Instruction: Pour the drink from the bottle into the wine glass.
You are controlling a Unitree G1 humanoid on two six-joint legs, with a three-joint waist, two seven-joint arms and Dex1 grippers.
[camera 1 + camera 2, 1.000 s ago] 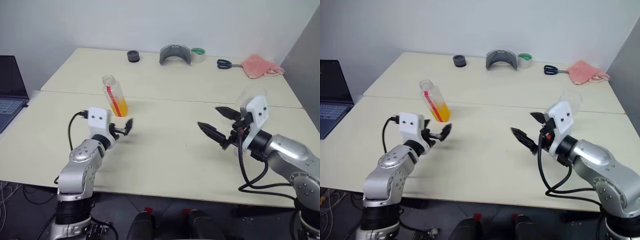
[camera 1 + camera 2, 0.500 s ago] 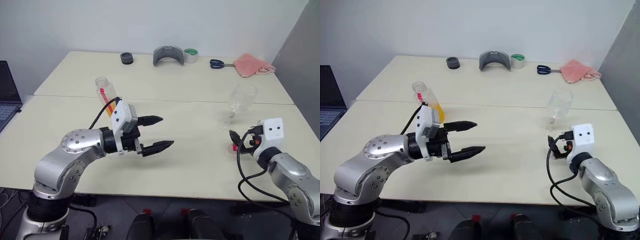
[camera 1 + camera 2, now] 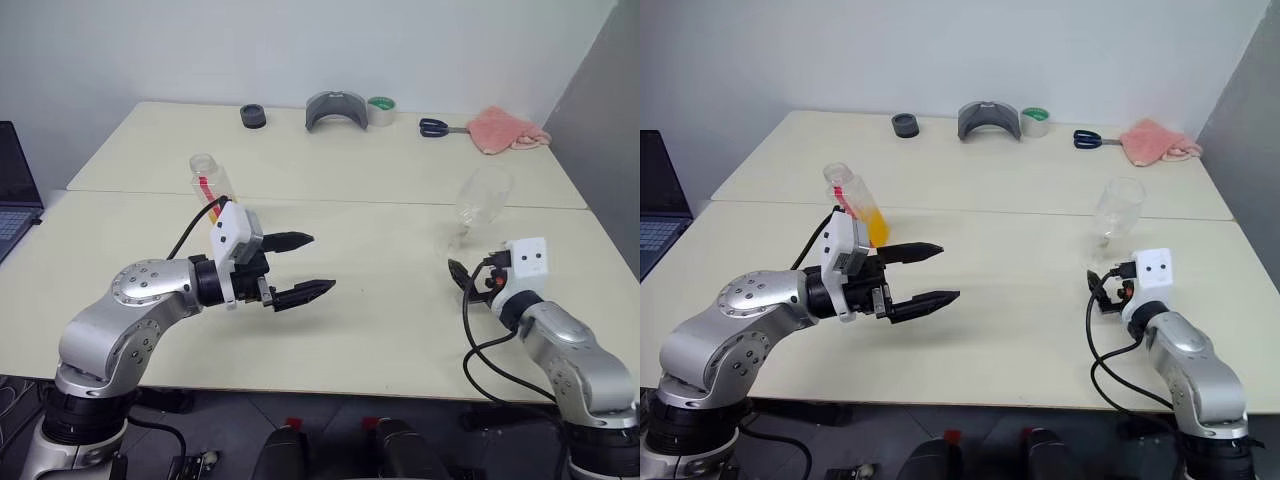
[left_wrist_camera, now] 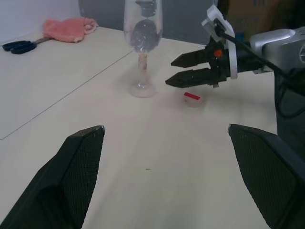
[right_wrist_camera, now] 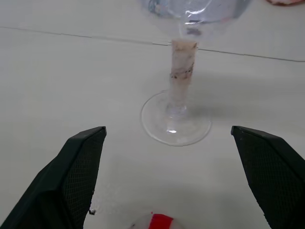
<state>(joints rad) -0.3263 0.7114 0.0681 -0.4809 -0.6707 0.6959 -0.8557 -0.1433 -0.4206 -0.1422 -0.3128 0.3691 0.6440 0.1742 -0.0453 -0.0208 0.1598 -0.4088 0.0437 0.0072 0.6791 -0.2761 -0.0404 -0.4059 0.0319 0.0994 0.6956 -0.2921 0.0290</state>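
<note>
While right gripper (image 4: 174, 71) splayed low beside wine glass (image 3: 478, 200), left gripper (image 3: 296, 266) level

Matt, smooth cream counter (image 3: 380, 320); just past the right tool (image 4: 172, 72), the wine glass (image 5: 178, 105) gleams clear and glossy. Clear plastic bottle (image 3: 852, 200); soft pink cloth (image 3: 508, 130); tool fingers (image 5: 78, 181) matt black, mesh-textured.

Bright, even indoor light; soft shadows, slightly blurred wrist views.

The head pair looks forward and down over the whole table (image 3: 380, 330). The left wrist camera looks level across it toward the right edge; the right wrist camera sits close to the wine glass (image 5: 180, 90), which both share.
</note>
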